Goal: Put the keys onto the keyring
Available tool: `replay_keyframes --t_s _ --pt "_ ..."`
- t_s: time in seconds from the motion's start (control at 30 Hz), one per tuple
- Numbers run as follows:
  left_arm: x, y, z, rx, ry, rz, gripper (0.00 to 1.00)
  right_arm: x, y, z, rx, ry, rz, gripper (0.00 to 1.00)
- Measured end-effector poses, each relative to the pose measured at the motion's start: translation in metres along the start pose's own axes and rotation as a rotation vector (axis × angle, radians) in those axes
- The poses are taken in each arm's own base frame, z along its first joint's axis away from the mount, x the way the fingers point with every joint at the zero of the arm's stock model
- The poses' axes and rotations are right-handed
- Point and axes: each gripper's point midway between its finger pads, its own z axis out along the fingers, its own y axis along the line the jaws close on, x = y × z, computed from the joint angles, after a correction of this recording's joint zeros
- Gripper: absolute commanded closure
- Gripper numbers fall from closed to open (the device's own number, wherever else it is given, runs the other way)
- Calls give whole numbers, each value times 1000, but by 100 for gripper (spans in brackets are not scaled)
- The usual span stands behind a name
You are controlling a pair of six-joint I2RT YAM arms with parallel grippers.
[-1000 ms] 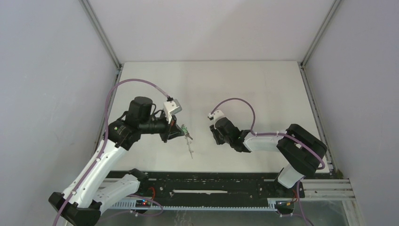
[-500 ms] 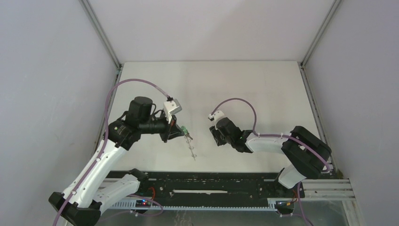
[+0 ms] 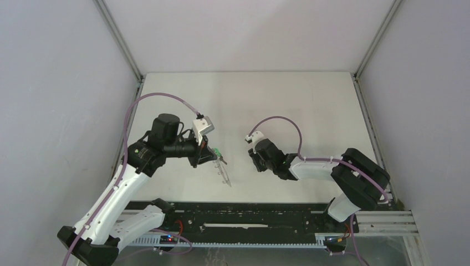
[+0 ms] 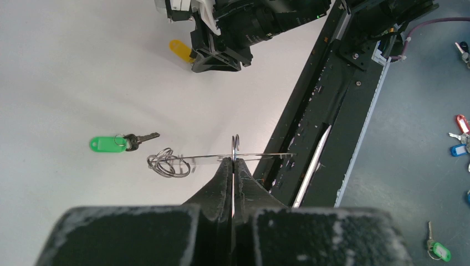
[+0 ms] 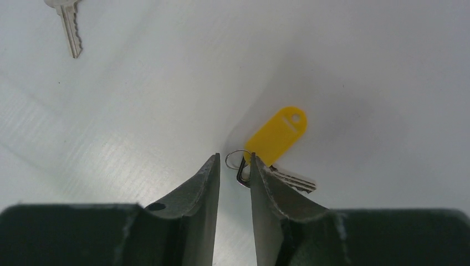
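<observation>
White table (image 3: 288, 94), black rail (image 3: 249, 219) at near edge — red-tagged key (image 4: 461, 123), blue-tagged key (image 4: 458, 150) on floor (image 4: 410, 166).

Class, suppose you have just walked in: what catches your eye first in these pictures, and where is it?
The yellow-tagged key stands out brightly on the white table, just past the tips of the right claw. The green-tagged key lies on the table beyond the left claw, which is pinched shut on the thin grey keyring, seen edge-on.
</observation>
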Motion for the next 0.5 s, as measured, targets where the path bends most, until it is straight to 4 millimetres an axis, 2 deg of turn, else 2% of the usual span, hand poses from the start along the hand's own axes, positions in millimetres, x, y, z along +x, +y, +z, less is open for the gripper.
replay_keyframes --t_s 0.07,0.3,0.5 --pt "0 0 0 0 0 -3 100 0 0 0 0 1 -2 71" --pt "0 0 0 0 0 -7 100 -1 -4 1 5 -2 6 99" --pt "0 0 0 0 0 -10 100 -1 -7 2 -1 1 17 100"
